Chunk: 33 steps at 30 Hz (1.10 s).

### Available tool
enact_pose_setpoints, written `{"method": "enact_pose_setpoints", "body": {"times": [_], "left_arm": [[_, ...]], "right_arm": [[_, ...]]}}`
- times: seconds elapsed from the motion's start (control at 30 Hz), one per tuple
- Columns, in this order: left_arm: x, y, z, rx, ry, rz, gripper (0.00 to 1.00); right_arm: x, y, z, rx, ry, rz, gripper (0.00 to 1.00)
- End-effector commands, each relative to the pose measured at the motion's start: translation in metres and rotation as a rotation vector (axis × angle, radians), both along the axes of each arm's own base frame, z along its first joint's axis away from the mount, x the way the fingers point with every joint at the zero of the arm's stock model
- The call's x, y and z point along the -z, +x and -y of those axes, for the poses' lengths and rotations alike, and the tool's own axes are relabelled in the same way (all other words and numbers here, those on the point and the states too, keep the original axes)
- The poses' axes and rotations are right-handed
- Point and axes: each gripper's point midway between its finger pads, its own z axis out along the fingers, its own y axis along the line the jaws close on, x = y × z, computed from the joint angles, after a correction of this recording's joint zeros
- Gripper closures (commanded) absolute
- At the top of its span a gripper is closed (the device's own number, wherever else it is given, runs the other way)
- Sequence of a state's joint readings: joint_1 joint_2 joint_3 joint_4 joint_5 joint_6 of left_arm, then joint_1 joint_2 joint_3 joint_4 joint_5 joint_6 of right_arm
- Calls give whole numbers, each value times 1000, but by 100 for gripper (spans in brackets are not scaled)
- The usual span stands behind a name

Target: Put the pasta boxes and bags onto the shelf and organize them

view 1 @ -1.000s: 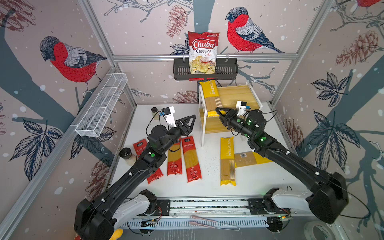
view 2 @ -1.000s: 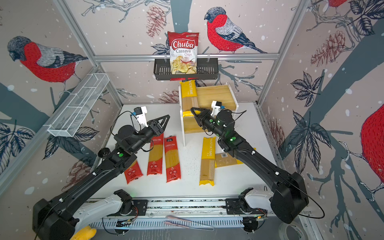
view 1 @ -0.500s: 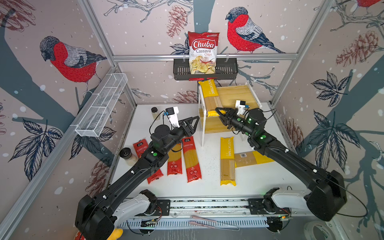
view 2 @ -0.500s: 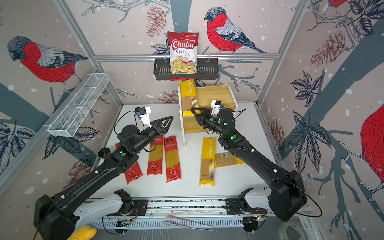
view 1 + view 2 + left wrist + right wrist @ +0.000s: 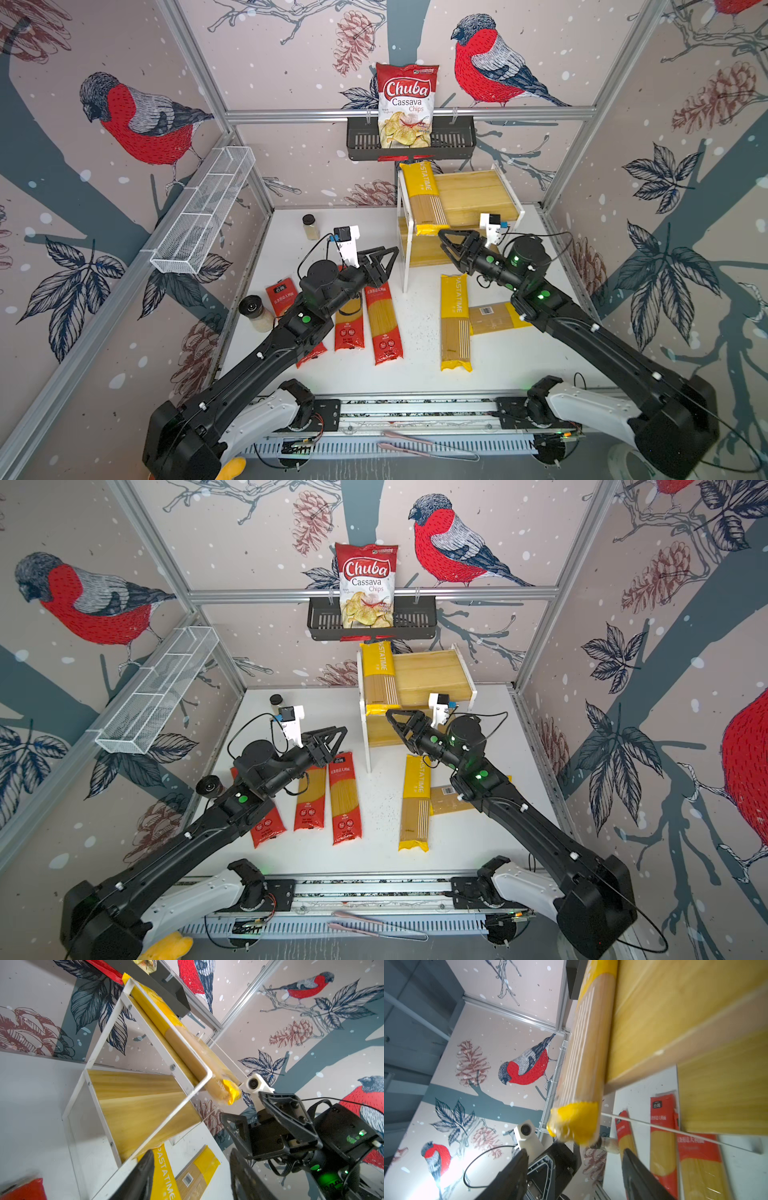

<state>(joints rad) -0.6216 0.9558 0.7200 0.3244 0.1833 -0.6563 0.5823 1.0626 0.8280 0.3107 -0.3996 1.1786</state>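
On the left, the left gripper (image 5: 390, 259) hovers over the table (image 5: 415, 374) with its jaws partly apart and nothing between them. Under this arm lie the three red packs (image 5: 384, 324), side by side and flat, each with its long axis running from the robot toward the back. The gripper is above their far ends, so this arm is clearly the nearer one for them. I judge that a reach for one needs the gripper turned to point down and a descent, with the jaws across the narrow width.

To the right stands the shelf (image 5: 473, 195). One yellow pack (image 5: 424, 195) already lies on its upper board, along the left edge, with its long axis front to back and its near end sticking out a little over the front. The right gripper (image 5: 444, 241) is just in front of that end. Its jaws are wide apart and, in the right wrist view, do not touch the pack.

Nearer to the robot, two more yellow ones rest on the table. The lengthwise pack (image 5: 455, 320) lies parallel to the shelved one, below and behind the right gripper. The crosswise pack (image 5: 494, 318) lies partly under the right arm, its end meeting the side of the lengthwise pack. The right arm is the nearer one for both.
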Motion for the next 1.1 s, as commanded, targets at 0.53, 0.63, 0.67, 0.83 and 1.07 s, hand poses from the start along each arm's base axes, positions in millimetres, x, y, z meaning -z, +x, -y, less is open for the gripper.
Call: {"method": "enact_pose_setpoints", "body": {"times": [0.53, 0.63, 0.67, 0.83, 1.07], "left_arm": [[164, -71, 119, 218, 327, -163, 42], [190, -71, 124, 215, 386, -210, 42], [198, -71, 125, 215, 399, -224, 42], [220, -70, 125, 209, 448, -264, 42], [225, -65, 121, 171, 499, -281, 37]], "right_arm": [[236, -39, 88, 213, -627, -285, 52], [252, -37, 101, 253, -698, -288, 52], [255, -35, 105, 267, -715, -288, 52], [261, -20, 113, 302, -752, -254, 52], [275, -3, 110, 276, -760, -256, 46]]}}
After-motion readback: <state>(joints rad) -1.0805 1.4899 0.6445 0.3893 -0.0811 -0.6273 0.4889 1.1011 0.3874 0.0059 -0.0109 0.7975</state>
